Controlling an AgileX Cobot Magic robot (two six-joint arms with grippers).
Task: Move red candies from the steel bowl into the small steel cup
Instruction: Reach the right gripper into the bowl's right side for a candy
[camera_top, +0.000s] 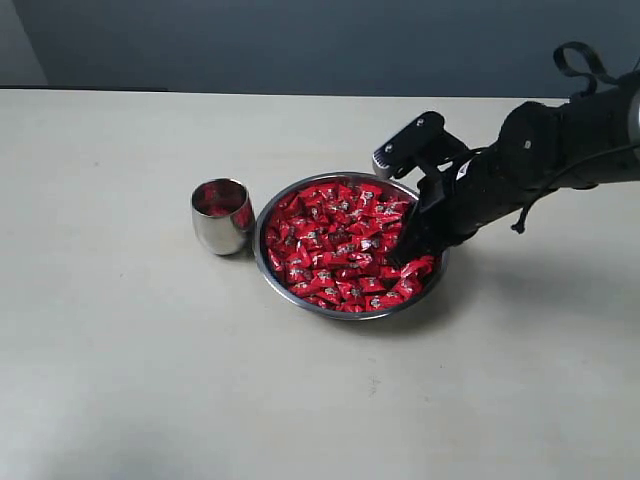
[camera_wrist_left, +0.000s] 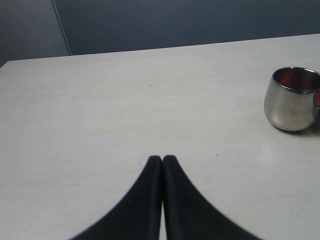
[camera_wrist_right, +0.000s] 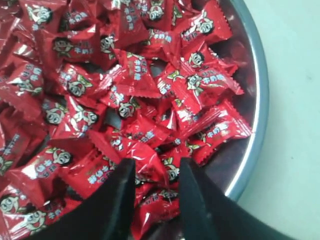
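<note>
Among the red candies (camera_wrist_right: 125, 75), right fingers (camera_wrist_right: 110, 205) half apart, candies between.

Glossy red candies (camera_top: 340, 245), each wrapper printed with a little white, black and green cartoon face and white lettering, in a silvery steel bowl (camera_top: 259, 235). Beside the steel bowl the small steel cup (camera_top: 222, 216) gleams mirror-silver, red showing inside, on a plain pale cream worktop (camera_top: 120, 350). The right gripper (camera_wrist_right: 157, 162) and left gripper (camera_wrist_left: 162, 159) are both matte black.
</note>
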